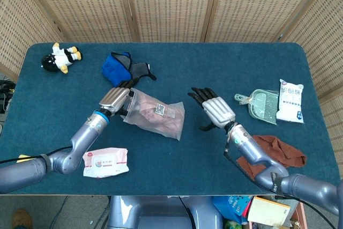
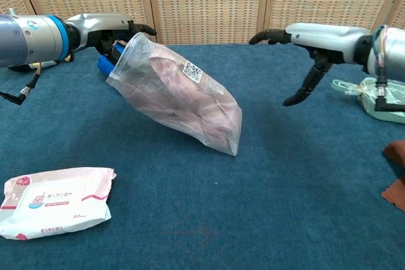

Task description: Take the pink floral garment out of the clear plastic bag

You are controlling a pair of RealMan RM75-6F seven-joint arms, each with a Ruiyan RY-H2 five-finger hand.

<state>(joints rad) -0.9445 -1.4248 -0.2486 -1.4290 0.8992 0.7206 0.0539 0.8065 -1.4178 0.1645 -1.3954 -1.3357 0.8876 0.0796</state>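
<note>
The clear plastic bag holds the pink floral garment, bunched inside it. The bag's lower end rests on the table while its upper left corner is lifted. My left hand grips that top corner of the bag. A white label with a QR code sits on the bag's upper face. My right hand hovers to the right of the bag, well apart from it, fingers spread and holding nothing.
A wet-wipes pack lies near the front left. A blue and grey cloth, a toy penguin, a green dustpan, a white packet and a brown cloth lie on the blue table.
</note>
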